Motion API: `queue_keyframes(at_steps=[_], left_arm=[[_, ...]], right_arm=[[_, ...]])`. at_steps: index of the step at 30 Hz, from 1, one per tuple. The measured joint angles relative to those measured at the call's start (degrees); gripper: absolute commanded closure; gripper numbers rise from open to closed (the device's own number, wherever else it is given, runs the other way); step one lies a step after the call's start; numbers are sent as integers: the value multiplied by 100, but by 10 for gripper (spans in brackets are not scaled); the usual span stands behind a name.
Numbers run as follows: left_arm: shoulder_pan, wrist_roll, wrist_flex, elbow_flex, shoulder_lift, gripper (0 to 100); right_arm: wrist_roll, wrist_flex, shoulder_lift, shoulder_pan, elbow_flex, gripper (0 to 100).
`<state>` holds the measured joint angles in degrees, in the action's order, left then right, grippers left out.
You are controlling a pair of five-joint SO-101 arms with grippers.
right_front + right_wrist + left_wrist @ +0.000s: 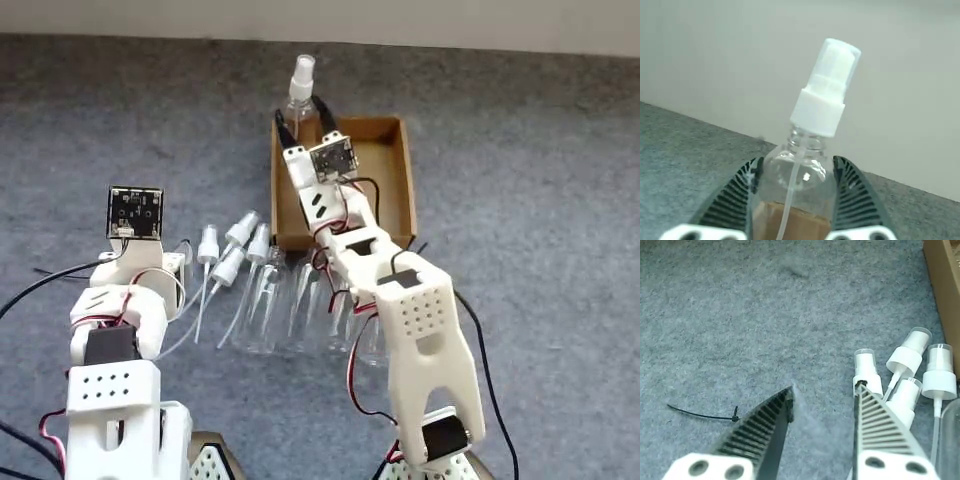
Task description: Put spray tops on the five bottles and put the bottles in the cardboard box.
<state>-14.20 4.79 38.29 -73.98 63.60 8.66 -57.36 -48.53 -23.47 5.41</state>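
Grey carpet [540, 120] covers the table. In the high view the open cardboard box [405, 180] sits just right of centre in the upper half. The right arm stretches up from the lower right across it. The right gripper [303, 120] is at the box's upper left corner, its jaws closed round a clear bottle [795, 175] that carries a white spray top [825, 90] and stands upright. At lower left, the left gripper [824, 390] hangs wide open and empty over the carpet. A row of uncapped bottles [265, 300] lies below the box at centre. Four loose tops [228, 265] lie just to their left. A black cable tie [705, 415] lies beside the left gripper.
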Motion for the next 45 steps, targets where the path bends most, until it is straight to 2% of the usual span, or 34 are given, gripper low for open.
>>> queue_keyframes(at_steps=[4, 8, 14, 21, 29, 36, 45], left_arm=[[0, 0, 0, 0, 0, 818], [0, 0, 0, 0, 0, 818], [0, 0, 0, 0, 0, 818], [0, 0, 0, -9, 0, 818], [0, 0, 0, -9, 0, 818], [0, 0, 0, -9, 0, 818], [0, 0, 0, -9, 0, 818]], right_arm=[[484, 0, -44, 9, -53, 994], [607, 0, -44, 9, -53, 989], [642, 0, -44, 9, -53, 986], [642, 0, -44, 9, -53, 856], [642, 0, -44, 9, -53, 841], [642, 0, -44, 9, -53, 765], [642, 97, -44, 9, -53, 759]])
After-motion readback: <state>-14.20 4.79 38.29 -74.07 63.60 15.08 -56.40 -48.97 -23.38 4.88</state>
